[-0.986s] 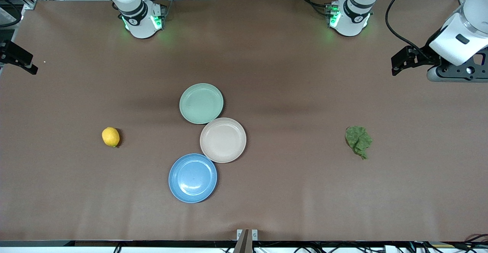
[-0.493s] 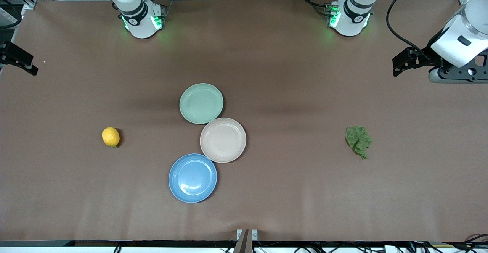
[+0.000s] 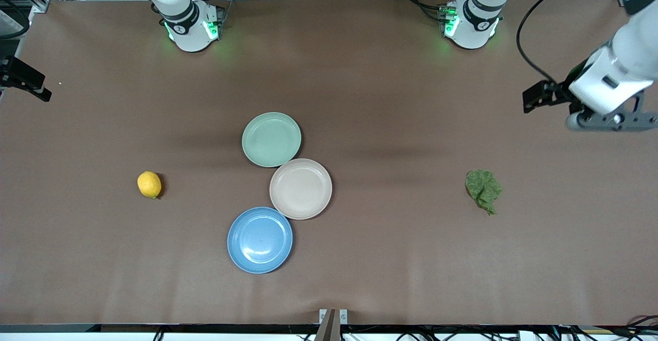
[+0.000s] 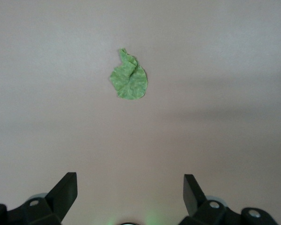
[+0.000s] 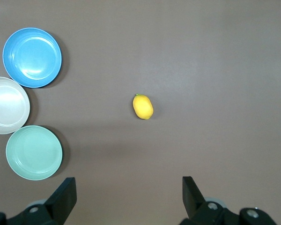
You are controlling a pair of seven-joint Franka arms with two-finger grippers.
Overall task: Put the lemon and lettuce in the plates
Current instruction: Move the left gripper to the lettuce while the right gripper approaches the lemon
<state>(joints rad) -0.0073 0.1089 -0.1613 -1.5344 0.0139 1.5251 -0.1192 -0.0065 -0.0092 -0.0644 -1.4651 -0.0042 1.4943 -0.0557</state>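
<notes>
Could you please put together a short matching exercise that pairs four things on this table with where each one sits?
Things:
1. lemon
2. lettuce
3. blue plate
4. green plate

Places:
A. the plate nearest to the front camera
B. alone on the table, toward the left arm's end
C. the plate farthest from the front camera
D. alone on the table, toward the right arm's end

Pairs: 1-D, 2-B, 3-A, 4-C
</notes>
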